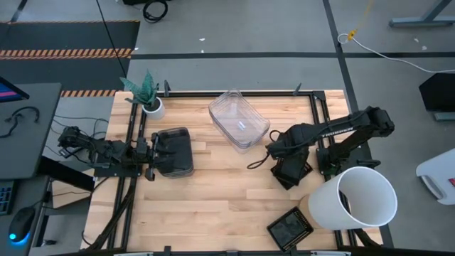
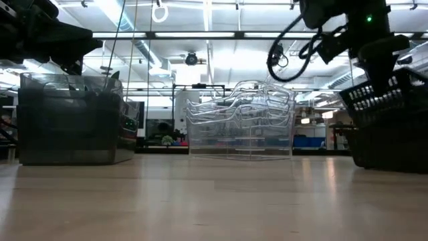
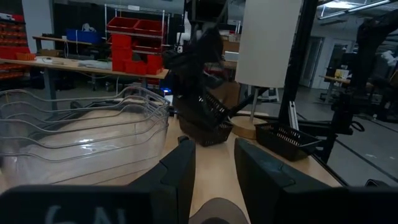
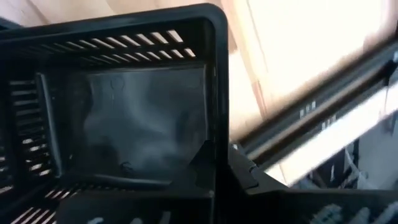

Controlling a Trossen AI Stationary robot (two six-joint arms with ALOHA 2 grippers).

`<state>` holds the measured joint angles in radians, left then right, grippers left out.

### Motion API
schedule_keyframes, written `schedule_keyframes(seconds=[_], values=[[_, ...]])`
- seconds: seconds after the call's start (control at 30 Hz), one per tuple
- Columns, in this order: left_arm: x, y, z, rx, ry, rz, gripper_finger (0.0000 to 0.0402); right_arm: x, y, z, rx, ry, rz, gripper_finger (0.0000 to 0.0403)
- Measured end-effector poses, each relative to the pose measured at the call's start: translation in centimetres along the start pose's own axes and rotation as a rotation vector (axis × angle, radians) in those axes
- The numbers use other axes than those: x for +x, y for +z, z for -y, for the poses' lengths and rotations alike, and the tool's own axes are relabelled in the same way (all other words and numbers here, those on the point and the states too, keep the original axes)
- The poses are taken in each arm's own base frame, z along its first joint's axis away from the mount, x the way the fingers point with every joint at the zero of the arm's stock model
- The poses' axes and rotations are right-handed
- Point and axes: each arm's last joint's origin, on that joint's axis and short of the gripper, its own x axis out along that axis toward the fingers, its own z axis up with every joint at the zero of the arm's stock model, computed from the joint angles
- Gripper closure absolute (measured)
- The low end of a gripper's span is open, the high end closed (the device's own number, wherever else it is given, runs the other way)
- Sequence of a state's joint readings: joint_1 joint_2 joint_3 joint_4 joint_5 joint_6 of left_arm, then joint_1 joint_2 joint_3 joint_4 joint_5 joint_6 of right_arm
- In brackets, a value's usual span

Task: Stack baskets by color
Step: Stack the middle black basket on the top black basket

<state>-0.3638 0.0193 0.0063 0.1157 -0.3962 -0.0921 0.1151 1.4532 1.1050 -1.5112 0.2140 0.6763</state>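
Observation:
A stack of smoky grey baskets [image 1: 174, 151] rests on the table's left part, and a stack of clear baskets [image 1: 238, 119] sits at the far middle. My right gripper [image 1: 284, 165] is shut on a black mesh basket [image 1: 293, 173], which shows tilted in the low view [image 2: 381, 90]. A second black mesh basket [image 1: 290, 227] sits flat near the front edge. My left gripper [image 1: 151, 153] stands slightly open and level at the grey stack's left edge, with nothing between its fingers [image 3: 180, 171]. My right gripper holds the black mesh basket by one side wall at its rim [image 4: 216, 134], with one finger inside the basket and one outside. The fingers come from above, slanting down. The basket is lifted clear of the table and hangs tilted below the gripper.
A large white lamp stands at the right front, close to the right arm. A small white plant pot [image 1: 151, 107] stands at the far left corner. Bare wood lies between the grey stack and the held basket.

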Motion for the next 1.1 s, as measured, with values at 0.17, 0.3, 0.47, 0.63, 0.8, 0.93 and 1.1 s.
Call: schedule_keyframes(seconds=[0.17, 0.3, 0.47, 0.63, 0.8, 0.93, 1.1], values=[[0.0, 0.0, 0.0, 0.0, 0.0, 0.0, 0.0283, -0.3, 0.7, -1.3, -0.086, 0.025, 0.167, 0.0398], [0.0, 0.0, 0.0, 0.0, 0.0, 0.0, 0.0283, -0.7, 1.8, -2.4, -0.1, 0.109, 0.3, 0.0398], [0.0, 0.0, 0.0, 0.0, 0.0, 0.0, 0.0283, -1.0, 2.5, -3.2, 0.002, 0.206, 0.367, 0.0398], [0.0, 0.0, 0.0, 0.0, 0.0, 0.0, 0.0283, -1.1, 2.0, -3.6, 0.072, 0.228, 0.348, 0.0398], [0.0, 0.0, 0.0, 0.0, 0.0, 0.0, 0.0283, -1.2, 1.3, -4.2, 0.114, 0.233, 0.334, 0.0398], [0.0, 0.0, 0.0, 0.0, 0.0, 0.0, 0.0283, -0.7, 1.0, -4.4, 0.101, 0.217, 0.324, 0.0398], [0.0, 0.0, 0.0, 0.0, 0.0, 0.0, 0.0283, 1.7, 0.9, -4.8, 0.091, 0.247, 0.278, 0.0397]])
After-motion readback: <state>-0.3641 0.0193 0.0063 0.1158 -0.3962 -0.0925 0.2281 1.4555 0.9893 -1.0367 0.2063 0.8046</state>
